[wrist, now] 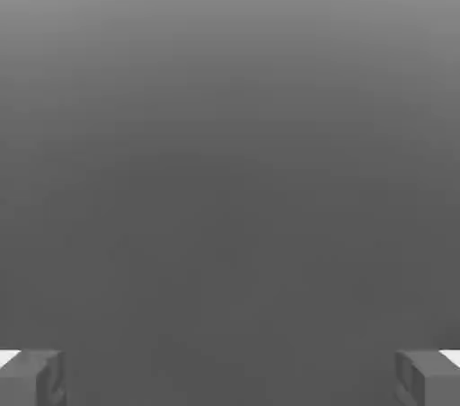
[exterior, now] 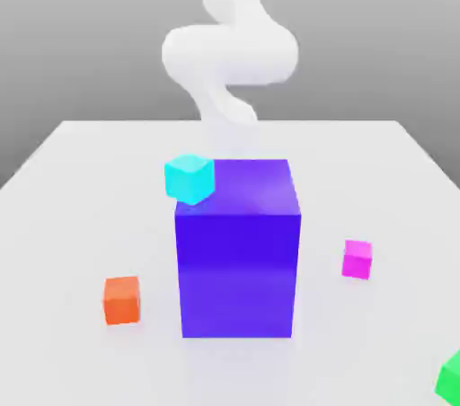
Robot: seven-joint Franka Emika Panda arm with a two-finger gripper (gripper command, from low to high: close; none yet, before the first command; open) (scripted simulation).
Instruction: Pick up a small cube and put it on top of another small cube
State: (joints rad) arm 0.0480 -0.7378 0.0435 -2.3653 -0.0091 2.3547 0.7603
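Note:
The small magenta-pink cube (exterior: 357, 260) sits on the white table (exterior: 81, 216), just to the exterior view's right of the big blue-violet cube (exterior: 237, 251). An orange small cube (exterior: 121, 299) lies on the big cube's other side, nearer the front. A cyan small cube (exterior: 190, 178) shows at the big cube's upper left corner; I cannot tell whether it rests on it. The white arm (exterior: 229, 54) rises behind the big cube. In the hand view my gripper (wrist: 230, 379) is open, its grey fingertips (wrist: 31, 379) far apart with nothing between them, against plain grey.
The big blue-violet cube stands tall in the middle of the table and hides what lies behind it. A green cube (exterior: 449, 377) is cut off at the front right corner of the exterior view.

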